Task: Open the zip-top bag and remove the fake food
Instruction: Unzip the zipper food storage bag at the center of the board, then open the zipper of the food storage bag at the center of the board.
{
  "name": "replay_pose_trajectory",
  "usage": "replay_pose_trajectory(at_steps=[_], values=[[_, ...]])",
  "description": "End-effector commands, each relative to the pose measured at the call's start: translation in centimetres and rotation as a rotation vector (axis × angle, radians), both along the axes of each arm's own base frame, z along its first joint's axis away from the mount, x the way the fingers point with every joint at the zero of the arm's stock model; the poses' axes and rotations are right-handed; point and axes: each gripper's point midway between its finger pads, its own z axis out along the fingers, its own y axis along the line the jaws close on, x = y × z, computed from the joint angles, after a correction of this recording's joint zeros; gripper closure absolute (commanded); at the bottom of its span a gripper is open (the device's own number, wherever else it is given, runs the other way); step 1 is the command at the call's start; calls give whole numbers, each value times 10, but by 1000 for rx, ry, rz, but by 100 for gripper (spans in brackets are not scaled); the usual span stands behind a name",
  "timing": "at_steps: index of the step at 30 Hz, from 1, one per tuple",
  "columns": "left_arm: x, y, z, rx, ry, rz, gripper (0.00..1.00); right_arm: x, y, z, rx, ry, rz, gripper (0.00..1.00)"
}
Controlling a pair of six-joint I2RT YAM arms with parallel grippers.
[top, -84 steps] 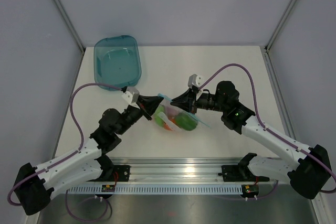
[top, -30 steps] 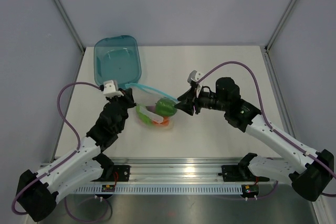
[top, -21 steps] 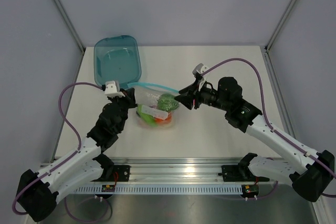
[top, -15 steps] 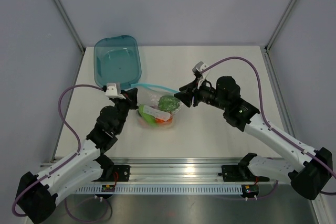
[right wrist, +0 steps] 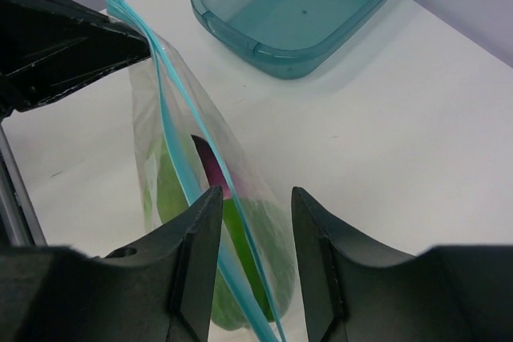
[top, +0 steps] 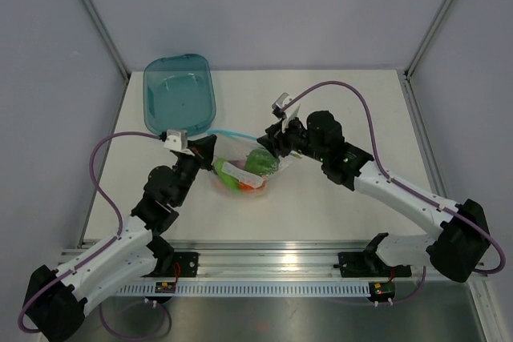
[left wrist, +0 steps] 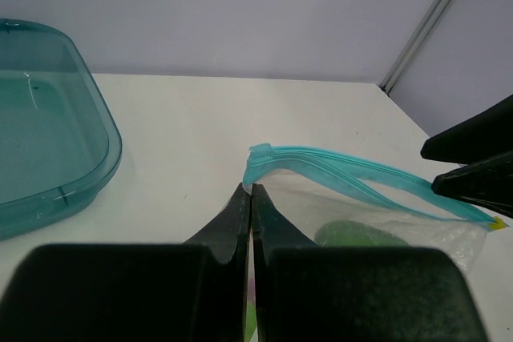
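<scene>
Bag (top: 240,169) mouth up, long axis fingertip to fingertip.
Left gripper (left wrist: 251,191) clamped on zip (left wrist: 345,169) corner; right gripper (right wrist: 255,198) parted, straddling zip.

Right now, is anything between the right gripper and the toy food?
Yes: the zip-top bag's clear wall and zip strip. The fake food sits inside; the open right gripper straddles the strip, left gripper pinching the bag's corner.

A robot lab cell: plain grey walls (top: 264,6) with metal posts (top: 94,14), a white surface (top: 337,102), a mounting rail (top: 272,266) at 6 o'clock.
</scene>
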Motion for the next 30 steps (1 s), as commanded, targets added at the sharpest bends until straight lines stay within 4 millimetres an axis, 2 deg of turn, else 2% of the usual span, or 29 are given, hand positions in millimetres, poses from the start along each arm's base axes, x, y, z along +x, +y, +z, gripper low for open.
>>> replay_pose_trajectory(at_steps=[1, 7, 15, 16, 20, 21, 22, 25, 26, 30], values=[[-4, -2, 26, -36, -93, -24, 100, 14, 4, 28, 18, -96, -33, 53], [-4, -2, 26, -34, -94, -28, 100, 15, 10, 22, 7, -80, -13, 53], [-4, 0, 27, -42, -90, -19, 100, 7, 19, 8, -34, -45, 55, 57], [-4, 0, 26, -40, -88, -19, 100, 7, 19, 6, -41, -36, 53, 59], [-4, 0, 26, -45, -84, -20, 100, 7, 20, 3, -44, -11, 51, 80], [-4, -1, 26, -45, -84, -21, 100, 7, 20, 5, -35, 0, 43, 96], [-4, -1, 26, -47, -80, -22, 100, 8, 19, 6, -31, 6, 34, 100], [-2, -2, 25, -46, -64, -19, 99, 9, 9, 9, -33, 29, -20, 100], [-2, -2, 27, -48, -62, -20, 95, 10, 4, 4, -35, 33, -48, 100], [-1, -3, 27, -56, -44, -19, 89, 11, -15, 17, 2, 13, -144, 100]])
